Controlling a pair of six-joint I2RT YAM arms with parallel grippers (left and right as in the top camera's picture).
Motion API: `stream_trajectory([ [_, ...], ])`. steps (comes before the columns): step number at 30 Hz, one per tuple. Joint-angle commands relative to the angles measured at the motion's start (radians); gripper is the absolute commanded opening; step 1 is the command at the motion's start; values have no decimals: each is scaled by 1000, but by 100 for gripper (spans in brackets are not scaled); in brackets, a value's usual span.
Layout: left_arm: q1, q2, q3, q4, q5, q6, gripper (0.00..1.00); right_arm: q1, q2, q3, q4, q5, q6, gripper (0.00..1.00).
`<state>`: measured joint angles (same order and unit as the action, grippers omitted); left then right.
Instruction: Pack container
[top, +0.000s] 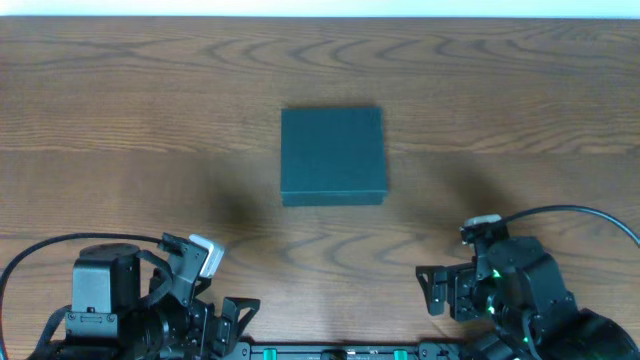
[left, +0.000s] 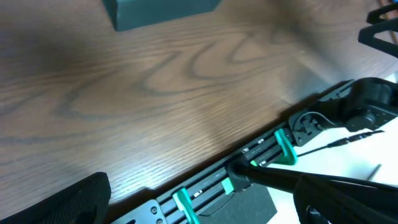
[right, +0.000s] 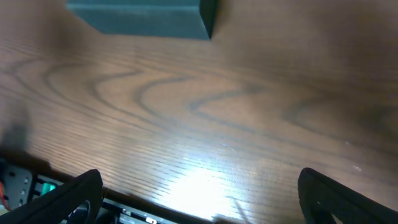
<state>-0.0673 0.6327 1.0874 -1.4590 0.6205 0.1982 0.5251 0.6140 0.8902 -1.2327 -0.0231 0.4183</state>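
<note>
The container (top: 332, 155) is a dark teal square box lying with its lid closed at the middle of the wooden table. Its near edge shows at the top of the left wrist view (left: 161, 11) and of the right wrist view (right: 143, 17). My left gripper (top: 238, 308) sits low at the front left, well short of the box. In its wrist view the left gripper (left: 205, 208) stands open and holds nothing. My right gripper (top: 436, 290) rests at the front right; its fingers (right: 68, 199) are spread wide over bare wood, so the right gripper (right: 205, 208) is open.
A black rail with green clamps (left: 249, 168) runs along the table's front edge under both arms. A black cable (top: 590, 215) loops over the table at the right, another cable (top: 30, 255) at the left. A white wall strip borders the far edge.
</note>
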Motion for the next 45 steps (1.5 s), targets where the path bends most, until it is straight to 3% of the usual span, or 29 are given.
stream_trajectory([
  [1, 1, -2, 1, -1, -93, -11, 95, 8, -3, -12, 1, 16, 19, 99],
  [6, 1, -2, 1, -2, -192, -11, 95, 8, -3, -12, 1, 16, 19, 99],
  [14, 11, -21, 1, 1, -208, -11, 95, 8, -3, -12, 1, 16, 19, 99],
  [21, 90, -178, -101, 405, -285, -11, 95, 8, -3, -12, 1, 16, 19, 99],
  [29, 159, -420, -506, 776, -426, -21, 95, 8, -3, -12, 1, 16, 19, 99],
  [34, 174, -499, -746, 1010, -488, -129, 95, 8, -3, -12, 1, 16, 19, 99],
  [38, 174, -527, -853, 1126, -499, -156, 95, 8, -3, -12, 1, 16, 19, 99],
  [45, 174, -590, -963, 1180, -521, -226, 95, 8, -3, -12, 1, 16, 19, 99],
])
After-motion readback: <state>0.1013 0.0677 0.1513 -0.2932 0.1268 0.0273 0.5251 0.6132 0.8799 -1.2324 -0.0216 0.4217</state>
